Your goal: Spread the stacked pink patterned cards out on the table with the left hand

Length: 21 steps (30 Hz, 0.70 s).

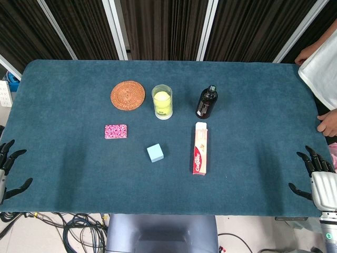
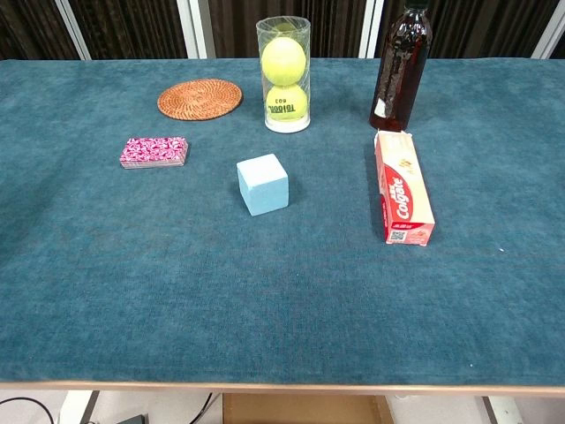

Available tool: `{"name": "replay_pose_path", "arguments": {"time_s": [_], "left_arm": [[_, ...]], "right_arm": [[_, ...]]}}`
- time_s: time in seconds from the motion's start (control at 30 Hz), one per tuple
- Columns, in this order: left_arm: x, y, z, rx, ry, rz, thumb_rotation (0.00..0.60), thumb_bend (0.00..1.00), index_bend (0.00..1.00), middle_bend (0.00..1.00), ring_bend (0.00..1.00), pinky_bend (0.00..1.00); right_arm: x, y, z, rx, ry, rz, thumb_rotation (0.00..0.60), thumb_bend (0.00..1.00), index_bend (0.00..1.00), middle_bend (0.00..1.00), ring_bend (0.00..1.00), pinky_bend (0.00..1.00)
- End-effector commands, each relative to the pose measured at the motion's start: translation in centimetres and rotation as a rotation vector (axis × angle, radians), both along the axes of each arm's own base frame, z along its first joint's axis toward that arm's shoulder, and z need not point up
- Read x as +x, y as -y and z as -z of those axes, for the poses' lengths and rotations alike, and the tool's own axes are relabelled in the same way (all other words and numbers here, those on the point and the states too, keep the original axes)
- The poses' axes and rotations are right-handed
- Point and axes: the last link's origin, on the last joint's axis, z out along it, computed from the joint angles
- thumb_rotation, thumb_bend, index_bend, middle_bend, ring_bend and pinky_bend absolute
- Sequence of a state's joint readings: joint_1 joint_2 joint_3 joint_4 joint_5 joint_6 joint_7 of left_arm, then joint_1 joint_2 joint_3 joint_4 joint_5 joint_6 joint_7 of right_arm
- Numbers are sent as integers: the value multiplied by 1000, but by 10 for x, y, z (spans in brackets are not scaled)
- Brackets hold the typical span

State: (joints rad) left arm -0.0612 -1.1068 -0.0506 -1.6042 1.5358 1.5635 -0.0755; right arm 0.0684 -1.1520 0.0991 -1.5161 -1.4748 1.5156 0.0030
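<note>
The pink patterned cards lie in one neat stack on the blue table, left of centre; the chest view shows the stack from the side. My left hand hangs at the table's near left edge, fingers spread, holding nothing, well left of and nearer than the cards. My right hand sits at the near right edge, fingers spread and empty. Neither hand appears in the chest view.
A woven round coaster lies behind the cards. A clear tube of tennis balls, a dark bottle, a toothpaste box and a light blue cube stand to the right. A person's hand rests at the right edge.
</note>
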Motion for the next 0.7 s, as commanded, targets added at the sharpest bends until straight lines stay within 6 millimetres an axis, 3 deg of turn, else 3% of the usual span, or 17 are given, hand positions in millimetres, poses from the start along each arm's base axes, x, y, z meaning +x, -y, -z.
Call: {"name": "replay_pose_path", "arguments": {"time_s": [0.03,0.7], "left_arm": [[0,0,0,-1,-1,-1,600,208,258,103,0,0],[2,-2,3,1,3,9,600,208,253,102,0,0]], "right_arm": [[0,0,0,-1,-1,0,600,116,183,63,121,237],[-2,-3,-4,-7,2,10,600,116,183,63,124,237]]}}
